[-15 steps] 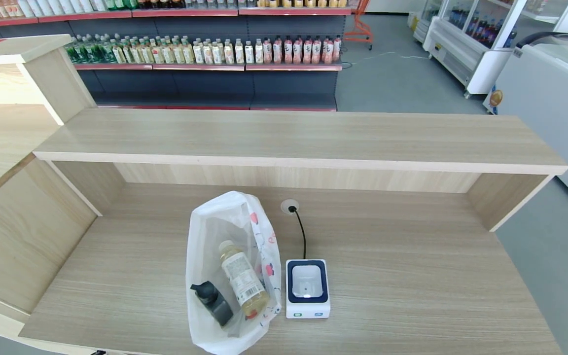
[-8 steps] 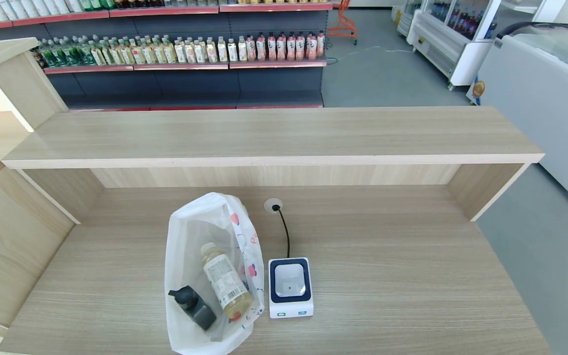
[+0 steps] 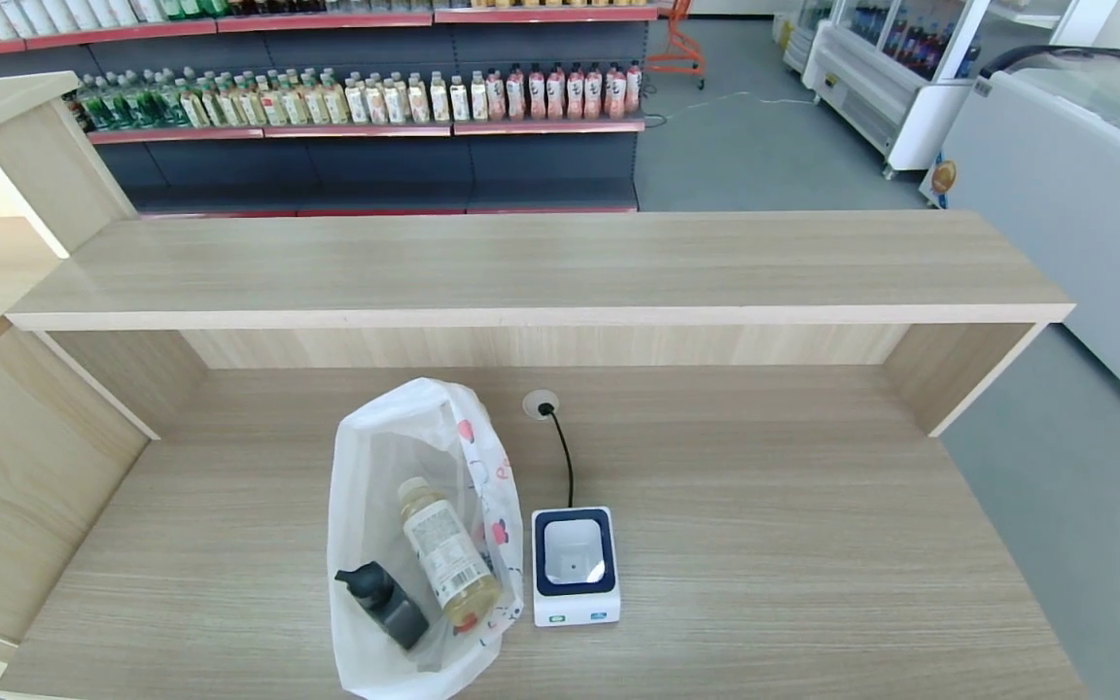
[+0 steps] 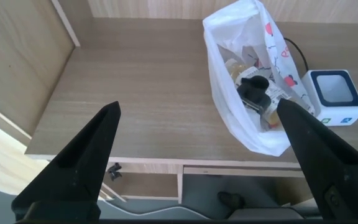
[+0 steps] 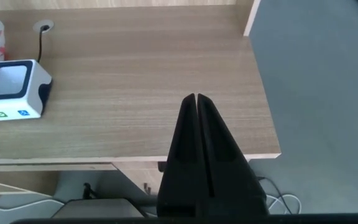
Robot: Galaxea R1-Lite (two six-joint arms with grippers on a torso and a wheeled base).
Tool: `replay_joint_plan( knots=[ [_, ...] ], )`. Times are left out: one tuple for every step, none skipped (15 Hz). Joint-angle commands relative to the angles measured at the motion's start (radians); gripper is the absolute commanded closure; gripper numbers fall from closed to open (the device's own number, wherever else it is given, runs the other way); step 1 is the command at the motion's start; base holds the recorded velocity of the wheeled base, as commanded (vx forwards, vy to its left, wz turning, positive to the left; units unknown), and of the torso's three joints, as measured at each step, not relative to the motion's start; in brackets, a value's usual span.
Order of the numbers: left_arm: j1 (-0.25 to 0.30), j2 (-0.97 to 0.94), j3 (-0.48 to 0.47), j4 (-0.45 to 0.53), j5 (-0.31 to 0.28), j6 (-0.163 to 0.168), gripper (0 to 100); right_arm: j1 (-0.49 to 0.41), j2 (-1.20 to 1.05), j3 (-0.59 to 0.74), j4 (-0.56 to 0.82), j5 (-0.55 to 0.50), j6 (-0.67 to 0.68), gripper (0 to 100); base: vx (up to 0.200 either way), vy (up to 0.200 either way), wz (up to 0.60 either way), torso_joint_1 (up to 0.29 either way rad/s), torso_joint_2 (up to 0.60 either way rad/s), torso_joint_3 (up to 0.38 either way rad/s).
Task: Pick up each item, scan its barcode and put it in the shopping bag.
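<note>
White plastic bag [image 3: 487, 467] stands open on the table [image 3: 793, 544], left of centre and near the front edge. Two items lie inside it: a bottle [image 3: 445, 559] of pale yellow drink, slanted with its cap toward the back, and a dark pump bottle [image 3: 383, 605] just beside it on the left. The scanner [image 3: 575, 566] sits just beside the bag on its right, window facing up. Its cable [image 3: 565, 457] runs back to a hole in the table top.

Left hand [image 4: 197, 104] hangs above the table's front edge, to the left of the bag. Its fingers are spread wide and hold nothing. Right hand [image 5: 196, 98] hangs above the front edge well to the right of the scanner, fingers pressed together with nothing between them.

Judging from this, the bagging step is done for both items in view, and the task looks at or near its end. Neither hand is on an item or close to the scanner.

A next move would call first for finding another item to pick. The right hand would have to open before any grasp, while the left is ready as it is. Any new item needs its barcode turned down toward the scanner window, then a drop through the bag's mouth. The mouth is soft and partly folded, so a careless entry could snag or tip the bag.
</note>
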Motion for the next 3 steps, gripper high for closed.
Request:
replay_joint_plan(
  knots=[
    [-0.001, 0.000, 0.000, 0.001, 0.000, -0.001, 0, 0.000, 0.002, 0.000, 0.000, 0.000, -0.001, 100, 0.000, 0.000, 0.00, 0.000, 0.00, 0.000],
    [-0.001, 0.000, 0.000, 0.001, 0.000, -0.001, 0, 0.000, 0.002, 0.000, 0.000, 0.000, -0.001, 100, 0.000, 0.000, 0.00, 0.000, 0.00, 0.000],
    [-0.001, 0.000, 0.000, 0.001, 0.000, -0.001, 0, 0.000, 0.002, 0.000, 0.000, 0.000, -0.001, 100, 0.000, 0.000, 0.00, 0.000, 0.00, 0.000]
  ],
)
